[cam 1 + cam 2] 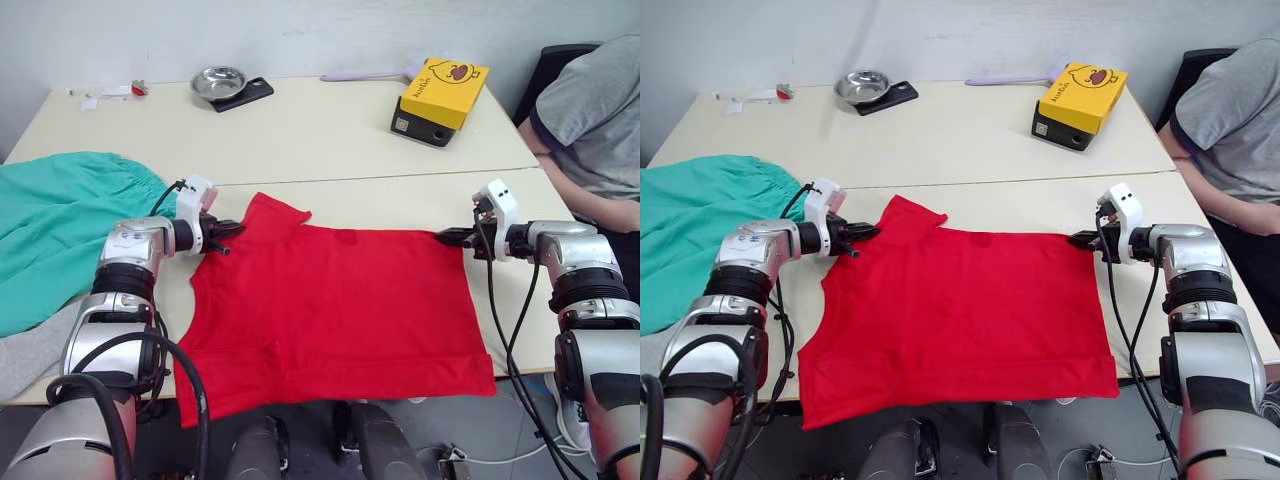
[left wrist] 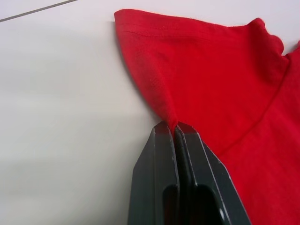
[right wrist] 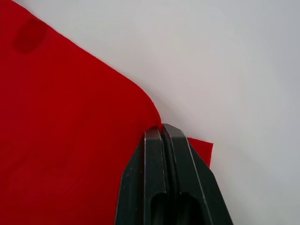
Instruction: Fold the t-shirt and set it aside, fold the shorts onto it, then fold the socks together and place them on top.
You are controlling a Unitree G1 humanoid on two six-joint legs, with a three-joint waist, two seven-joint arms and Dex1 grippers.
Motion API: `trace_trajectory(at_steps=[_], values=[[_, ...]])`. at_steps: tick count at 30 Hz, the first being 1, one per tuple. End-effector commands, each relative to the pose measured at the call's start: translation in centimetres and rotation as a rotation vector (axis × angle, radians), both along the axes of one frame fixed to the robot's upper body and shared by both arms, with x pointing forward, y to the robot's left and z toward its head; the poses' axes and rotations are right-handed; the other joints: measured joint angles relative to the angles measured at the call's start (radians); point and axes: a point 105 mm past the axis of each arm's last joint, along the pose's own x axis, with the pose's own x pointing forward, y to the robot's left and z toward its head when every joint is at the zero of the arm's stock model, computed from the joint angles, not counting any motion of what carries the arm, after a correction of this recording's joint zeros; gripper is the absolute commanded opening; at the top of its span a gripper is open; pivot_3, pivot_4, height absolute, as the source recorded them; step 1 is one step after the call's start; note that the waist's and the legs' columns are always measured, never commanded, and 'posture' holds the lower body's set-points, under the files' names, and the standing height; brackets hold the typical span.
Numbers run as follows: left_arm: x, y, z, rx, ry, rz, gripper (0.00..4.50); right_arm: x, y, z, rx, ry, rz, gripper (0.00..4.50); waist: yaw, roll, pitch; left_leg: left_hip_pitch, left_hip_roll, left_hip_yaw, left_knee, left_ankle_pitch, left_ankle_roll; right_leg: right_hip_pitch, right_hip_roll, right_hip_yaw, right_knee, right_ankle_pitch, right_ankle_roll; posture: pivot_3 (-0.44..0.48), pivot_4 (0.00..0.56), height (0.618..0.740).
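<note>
Left eye view: t-shirt [image 1: 340, 310] flat, both tools pinching edges.

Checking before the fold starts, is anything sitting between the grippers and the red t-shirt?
Nothing visible. The left gripper and the right gripper each have their jaws shut on an edge of the t-shirt, which lies flat on the table.

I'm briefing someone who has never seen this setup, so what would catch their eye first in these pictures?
The bright red t-shirt spread flat across the near table, with the left gripper pinching its sleeve edge and the right gripper pinching its far right corner. Next, the teal-green shorts heaped at the left end, and the yellow box on the far table.
</note>
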Motion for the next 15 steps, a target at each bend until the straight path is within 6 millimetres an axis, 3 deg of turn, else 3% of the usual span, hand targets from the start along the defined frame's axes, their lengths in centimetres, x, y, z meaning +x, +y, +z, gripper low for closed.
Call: trace_trajectory(at_steps=[1,15], values=[[-0.1,0.5,1.8,-0.070,-0.062,-0.001,0.06,0.1,-0.7,2.5,-0.004,-0.116,0.010,0.02,-0.002,0.000,0.000,0.000,0.000,0.000,0.000,0.000,0.000,0.000,0.000,0.000,0.000,0.000,0.000,0.000,0.150,0.740],[-3.1,1.1,3.2,-0.057,-0.186,-0.107,0.06,-2.9,-1.4,3.9,0.027,-0.235,0.114,0.02,-0.015,0.000,0.000,0.000,0.000,0.000,-0.001,0.000,0.000,0.000,0.000,0.000,0.000,0.000,0.000,0.000,0.150,0.740]])
